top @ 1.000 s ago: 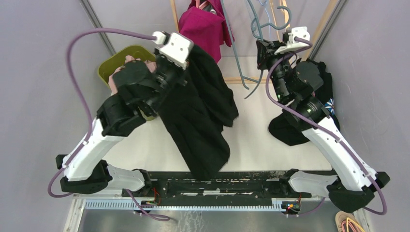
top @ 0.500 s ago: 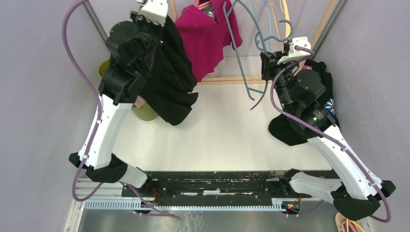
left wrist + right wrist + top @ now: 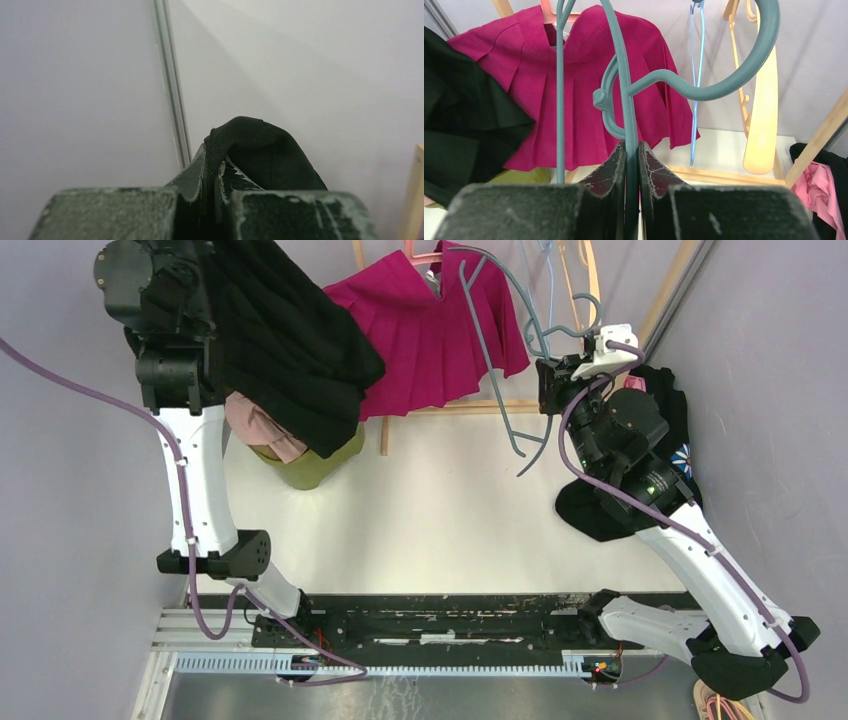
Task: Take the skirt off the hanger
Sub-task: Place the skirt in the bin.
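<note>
The black skirt (image 3: pixel 290 350) hangs bunched from my left gripper, which is raised high at the far left; the jaws are out of frame in the top view. In the left wrist view my left gripper (image 3: pixel 216 167) is shut on a fold of the black skirt (image 3: pixel 265 150) in front of a grey wall. The grey-teal hanger (image 3: pixel 500 360) is bare and apart from the skirt. My right gripper (image 3: pixel 550 375) is shut on it, and the right wrist view shows the gripper (image 3: pixel 631 150) clamped on the hanger's shoulder bar beside the hook's base.
A magenta skirt (image 3: pixel 430 335) hangs on a pink hanger from the wooden rack (image 3: pixel 460 407) at the back. An olive bin (image 3: pixel 315 465) with pink cloth (image 3: pixel 262 430) sits below my left arm. Dark clothes (image 3: pixel 675 430) lie at the right. A wooden hanger (image 3: pixel 761 115) and a blue hanger (image 3: pixel 694 75) hang on the rack.
My left arm has swung up and far to the left, carrying the black skirt away from the hanger. My right gripper has stayed nearly still with the hanger.
</note>
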